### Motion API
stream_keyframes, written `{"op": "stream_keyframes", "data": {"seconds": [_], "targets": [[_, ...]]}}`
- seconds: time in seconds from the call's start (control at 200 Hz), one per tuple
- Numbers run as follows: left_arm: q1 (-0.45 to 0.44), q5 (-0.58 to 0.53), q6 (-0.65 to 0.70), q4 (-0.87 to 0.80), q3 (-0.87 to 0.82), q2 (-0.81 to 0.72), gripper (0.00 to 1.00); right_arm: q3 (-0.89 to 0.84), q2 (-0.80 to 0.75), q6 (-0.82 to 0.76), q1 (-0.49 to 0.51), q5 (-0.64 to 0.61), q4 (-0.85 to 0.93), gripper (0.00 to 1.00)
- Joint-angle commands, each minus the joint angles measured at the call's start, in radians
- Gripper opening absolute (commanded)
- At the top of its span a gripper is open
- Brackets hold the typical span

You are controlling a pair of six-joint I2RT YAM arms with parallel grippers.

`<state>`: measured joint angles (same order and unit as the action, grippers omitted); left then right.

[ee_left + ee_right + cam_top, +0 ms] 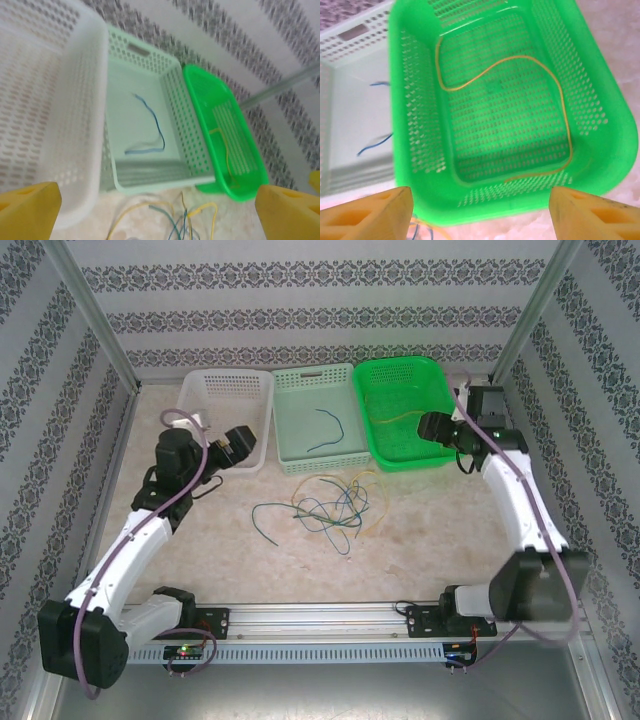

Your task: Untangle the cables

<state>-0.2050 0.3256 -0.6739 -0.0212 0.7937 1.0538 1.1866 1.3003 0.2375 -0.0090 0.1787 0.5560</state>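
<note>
left pincer (pixel 156 212) and right pincer (pixel 481 212) are spread wide, nothing gripped
the tangled cables (pixel 325 505) are seen on the table (pixel 430 530) just ahead of the left pincer; one yellow cable (pixel 520 56) is laid in the green basket (pixel 615 115) ahead of the right pincer.

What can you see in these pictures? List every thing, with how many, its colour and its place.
white basket: one, white, left of the row
pale green basket: one, pale green, middle of the row
bright green basket: one, bright green, right of the row
blue cable: one, blue, in the pale green basket
yellow cable: one, yellow, in the bright green basket
cable tangle: one heap, yellow, blue, dark green, on the table
left claw: one, black, open, at the white basket's near edge
right claw: one, black, open, over the bright green basket
</note>
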Motion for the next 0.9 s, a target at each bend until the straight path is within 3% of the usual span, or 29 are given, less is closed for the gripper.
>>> {"op": "stream_keyframes", "data": {"seconds": [0.0,0.15,0.27,0.495,0.894], "targets": [[-0.092,0.020,0.077,-0.034,-0.016,0.011,1.00,-0.136,-0.119,-0.042,0.104,-0.040,0.036,0.68],[-0.231,0.019,0.175,-0.071,-0.008,0.053,0.99,-0.302,-0.201,0.033,0.201,-0.024,0.039,0.60],[-0.278,0.024,0.167,-0.069,-0.018,0.089,0.98,-0.422,-0.172,0.117,0.241,-0.012,-0.035,0.58],[-0.301,0.010,0.143,-0.040,-0.017,0.101,0.98,-0.484,-0.003,0.178,0.281,-0.058,-0.199,0.61],[-0.302,-0.024,0.145,-0.075,-0.024,0.068,0.99,-0.407,0.241,0.187,0.342,-0.196,-0.307,0.60]]}}
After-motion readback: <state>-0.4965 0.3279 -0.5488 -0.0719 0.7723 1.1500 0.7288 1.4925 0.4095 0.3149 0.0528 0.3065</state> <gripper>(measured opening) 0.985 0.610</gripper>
